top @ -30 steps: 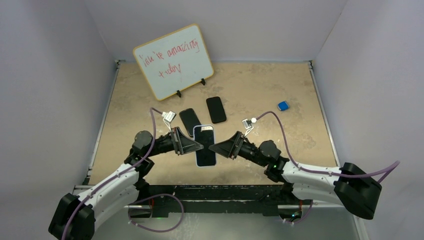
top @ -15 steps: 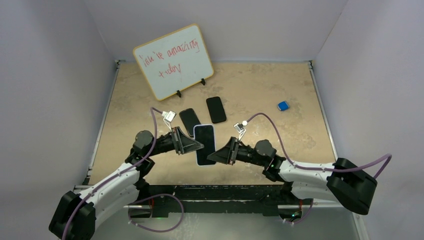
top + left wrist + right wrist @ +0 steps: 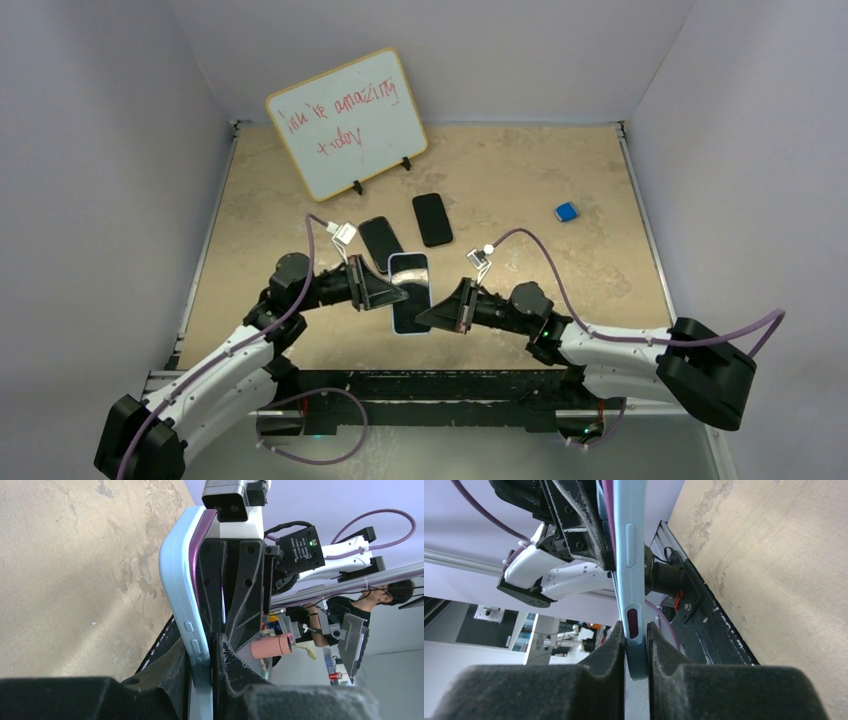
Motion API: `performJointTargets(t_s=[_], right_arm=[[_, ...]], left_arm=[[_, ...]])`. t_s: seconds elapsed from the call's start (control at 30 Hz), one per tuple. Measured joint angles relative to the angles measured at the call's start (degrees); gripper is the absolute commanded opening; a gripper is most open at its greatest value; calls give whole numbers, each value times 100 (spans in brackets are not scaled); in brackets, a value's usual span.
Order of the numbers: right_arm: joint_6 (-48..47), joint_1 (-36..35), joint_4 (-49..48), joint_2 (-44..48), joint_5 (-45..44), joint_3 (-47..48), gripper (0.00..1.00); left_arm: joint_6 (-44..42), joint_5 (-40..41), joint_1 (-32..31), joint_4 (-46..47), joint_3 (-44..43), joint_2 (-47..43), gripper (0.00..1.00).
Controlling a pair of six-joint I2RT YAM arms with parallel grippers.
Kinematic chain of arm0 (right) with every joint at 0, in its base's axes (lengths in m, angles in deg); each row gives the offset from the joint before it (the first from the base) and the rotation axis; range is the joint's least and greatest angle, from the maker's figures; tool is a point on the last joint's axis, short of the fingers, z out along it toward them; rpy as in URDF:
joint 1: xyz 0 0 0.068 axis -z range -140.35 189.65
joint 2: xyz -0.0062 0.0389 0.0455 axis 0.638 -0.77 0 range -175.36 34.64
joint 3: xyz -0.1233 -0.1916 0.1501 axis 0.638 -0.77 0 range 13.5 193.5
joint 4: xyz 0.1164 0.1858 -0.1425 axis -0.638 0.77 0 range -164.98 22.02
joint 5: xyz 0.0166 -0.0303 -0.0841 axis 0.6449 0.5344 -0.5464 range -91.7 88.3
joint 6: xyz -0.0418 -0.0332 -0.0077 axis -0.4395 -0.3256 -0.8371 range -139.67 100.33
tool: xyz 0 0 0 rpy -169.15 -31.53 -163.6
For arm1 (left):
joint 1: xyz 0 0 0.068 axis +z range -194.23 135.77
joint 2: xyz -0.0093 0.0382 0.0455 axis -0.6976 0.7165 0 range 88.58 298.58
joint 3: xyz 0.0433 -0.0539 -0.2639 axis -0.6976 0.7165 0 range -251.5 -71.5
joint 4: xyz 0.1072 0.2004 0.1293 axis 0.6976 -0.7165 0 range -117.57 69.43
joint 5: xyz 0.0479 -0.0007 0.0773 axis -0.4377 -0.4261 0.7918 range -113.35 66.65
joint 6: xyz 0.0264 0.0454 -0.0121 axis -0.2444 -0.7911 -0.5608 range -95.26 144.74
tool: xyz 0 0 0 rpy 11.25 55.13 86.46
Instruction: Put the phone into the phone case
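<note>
A light blue phone case [image 3: 410, 293] with a dark phone screen inside it is held above the table between both arms. My left gripper [image 3: 397, 291] is shut on its left edge; the left wrist view shows the case [image 3: 182, 590] pinched between my pads, with a purple phone edge [image 3: 196, 560] against it. My right gripper [image 3: 424, 318] is shut on its lower right edge; the right wrist view shows the case [image 3: 630, 555] clamped between the foam pads [image 3: 610, 645].
Two more dark phones [image 3: 432, 219] [image 3: 379, 239] lie on the table behind the held one. A whiteboard [image 3: 347, 123] with red writing stands at the back left. A small blue object [image 3: 566, 211] lies at the right.
My right gripper has moved slightly down from beside the case and closed on its lower right edge. The left gripper kept its hold, and the case shifted slightly.
</note>
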Motion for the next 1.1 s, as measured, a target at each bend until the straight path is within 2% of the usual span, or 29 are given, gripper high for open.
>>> performJointTargets(t_s=[0.13, 0.23, 0.4, 0.53, 0.8, 1.1], right_arm=[[-11, 4, 238, 103, -127, 0, 50], [-109, 13, 516, 319, -203, 24, 65], [-339, 13, 922, 723, -243, 175, 80], [-584, 13, 1394, 1027, -321, 317, 97], [-1172, 15, 2212, 1169, -553, 951, 97], [-1556, 35, 2411, 1121, -564, 1368, 87]], left_arm=[[-184, -142, 4, 101, -26, 79, 0], [-313, -234, 46, 153, -20, 192, 0], [-258, -522, 61, 577, 155, 330, 0], [-245, -822, 61, 743, 216, 396, 0], [-243, -1423, 61, 990, 216, 472, 0], [-205, -1803, 61, 1156, 223, 533, 0]])
